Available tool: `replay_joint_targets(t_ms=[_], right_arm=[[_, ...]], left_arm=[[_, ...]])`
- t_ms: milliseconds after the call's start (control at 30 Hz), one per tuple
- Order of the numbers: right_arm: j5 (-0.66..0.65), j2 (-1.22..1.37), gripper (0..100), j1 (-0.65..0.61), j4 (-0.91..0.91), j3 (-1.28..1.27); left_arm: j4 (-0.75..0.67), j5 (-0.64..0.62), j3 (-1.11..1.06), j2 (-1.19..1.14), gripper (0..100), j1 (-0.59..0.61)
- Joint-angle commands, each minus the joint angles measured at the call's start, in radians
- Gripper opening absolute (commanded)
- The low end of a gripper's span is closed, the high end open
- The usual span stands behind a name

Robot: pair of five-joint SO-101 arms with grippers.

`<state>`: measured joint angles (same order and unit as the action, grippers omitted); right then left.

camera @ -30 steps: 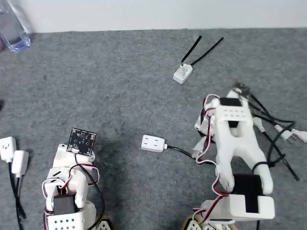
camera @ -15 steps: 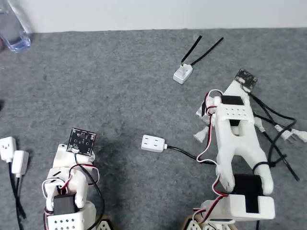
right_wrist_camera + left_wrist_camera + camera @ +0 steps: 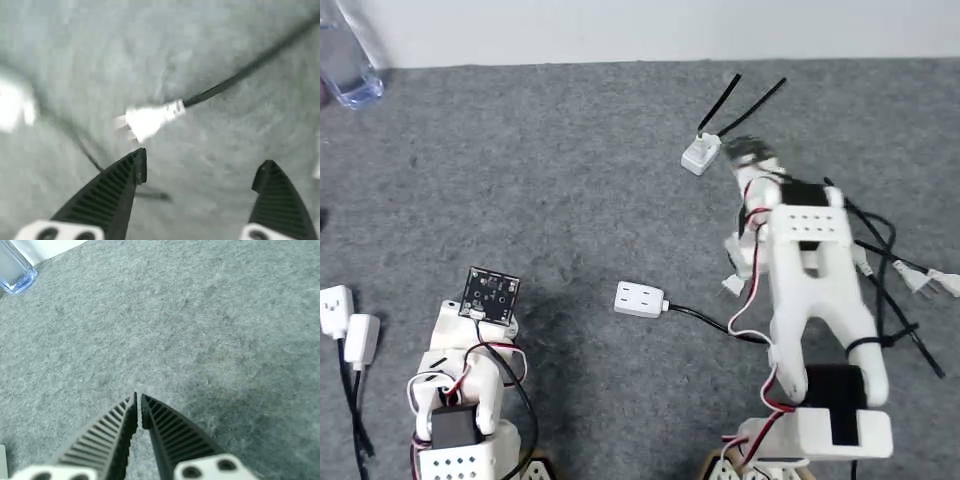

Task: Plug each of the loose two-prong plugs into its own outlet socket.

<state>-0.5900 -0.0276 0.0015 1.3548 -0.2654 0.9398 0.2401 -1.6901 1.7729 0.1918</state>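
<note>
A white outlet socket with a black cord lies mid-table. Farther back rests a white plug block with two black leads. A loose two-prong plug lies at the right among black cords, and another small plug sits beside the right arm. In the right wrist view my right gripper is open above a white plug on a black cord, with nothing between its fingers. My left gripper is shut and empty over bare carpet, on the left arm at the front left.
Two white outlet pieces with black cords lie at the left edge. A clear bottle stands at the back left corner. Tangled black cords lie right of the right arm. Grey carpet covers the table.
The right arm's wrist has swung left, from the right-hand cords toward the white plug block at the back. The left arm has not moved.
</note>
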Motion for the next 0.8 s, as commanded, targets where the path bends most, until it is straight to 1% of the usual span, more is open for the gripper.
replay_joint_targets(t_ms=[0,67,100,200,233,400,500,600,667,767], right_arm=[[-0.468,-0.036,32.8,0.047,0.163,0.114],[-0.646,-0.042,34.2,0.051,0.242,0.117],[-0.701,-0.042,34.4,0.054,0.265,0.117],[-0.778,-0.038,34.3,0.058,0.277,0.120],[-0.824,-0.041,34.3,0.058,0.277,0.120],[-1.132,-0.033,34.3,0.048,0.277,0.115],[-1.274,-0.033,34.3,0.048,0.277,0.115],[-1.358,-0.025,34.3,0.035,0.275,0.115],[-1.376,0.002,34.3,0.019,0.269,0.123],[-1.372,0.087,34.3,-0.012,0.202,0.126]], left_arm=[[0.003,-0.002,0.004,-0.002,2,-0.005],[0.003,-0.002,0.004,-0.002,2,-0.005],[0.003,-0.002,0.004,-0.002,2,-0.005],[0.003,-0.002,0.004,-0.002,2,-0.005],[0.003,-0.002,0.004,-0.002,2,-0.005],[0.003,-0.002,0.004,-0.002,2,-0.002],[0.003,-0.002,0.004,-0.002,2,-0.002],[0.003,0.021,0.004,-0.003,2,-0.002],[0.003,0.046,0.004,-0.005,2,-0.002],[0.003,0.049,0.004,-0.005,2,-0.002]])
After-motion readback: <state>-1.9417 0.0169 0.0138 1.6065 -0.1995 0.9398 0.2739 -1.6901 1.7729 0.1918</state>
